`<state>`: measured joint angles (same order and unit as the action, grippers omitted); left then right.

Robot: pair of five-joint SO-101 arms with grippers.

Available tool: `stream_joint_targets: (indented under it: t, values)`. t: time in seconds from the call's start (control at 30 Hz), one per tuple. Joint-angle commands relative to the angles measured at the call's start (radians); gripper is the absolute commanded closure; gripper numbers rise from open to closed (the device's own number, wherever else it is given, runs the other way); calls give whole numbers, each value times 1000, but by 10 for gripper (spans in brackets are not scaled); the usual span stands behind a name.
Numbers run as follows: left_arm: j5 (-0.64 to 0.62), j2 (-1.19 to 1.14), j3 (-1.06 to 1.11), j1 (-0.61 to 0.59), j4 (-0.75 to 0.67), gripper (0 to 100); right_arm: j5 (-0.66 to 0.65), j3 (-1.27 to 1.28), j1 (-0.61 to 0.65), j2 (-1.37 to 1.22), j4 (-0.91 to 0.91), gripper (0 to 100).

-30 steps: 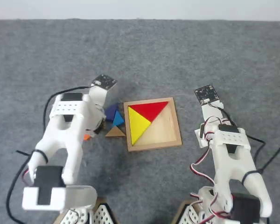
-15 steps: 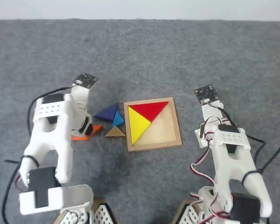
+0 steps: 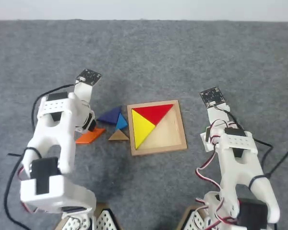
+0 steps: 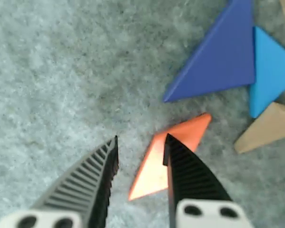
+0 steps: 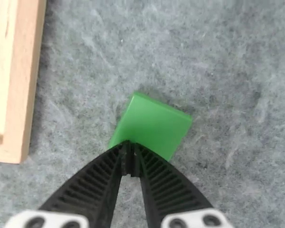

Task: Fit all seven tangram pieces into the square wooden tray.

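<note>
The square wooden tray holds a red triangle and a yellow triangle. Left of it on the carpet lie a dark blue triangle, a light blue triangle, a tan triangle and an orange piece. My left gripper is open, low over the orange piece, with one finger across it. My right gripper is shut, its tips at the near edge of a green square beside the tray's outer rim.
Grey carpet covers the whole table. The right arm stands just right of the tray, the left arm left of the loose pieces. Open carpet lies behind the tray and between the two arm bases.
My left arm has swung left, off the cluster of pieces, uncovering the dark blue triangle and the orange piece. The right arm has not moved.
</note>
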<state>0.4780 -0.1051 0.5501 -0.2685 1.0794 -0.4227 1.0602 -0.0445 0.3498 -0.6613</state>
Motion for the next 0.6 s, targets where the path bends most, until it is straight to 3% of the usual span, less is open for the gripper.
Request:
stream_joint_targets:
  t: [0.0, 0.13, 0.4, 0.57]
  values:
    - [9, -49, -10, -3, 25, 840, -9, -2, -7, 12, 18, 990]
    - [6, 12, -12, -6, 29, 836, -9, -2, -7, 12, 18, 990]
    - [37, 350, 116, 60, 157, 794, -9, -2, -7, 12, 19, 990]
    - [44, 331, 176, 77, 92, 794, -9, -2, -7, 12, 19, 990]
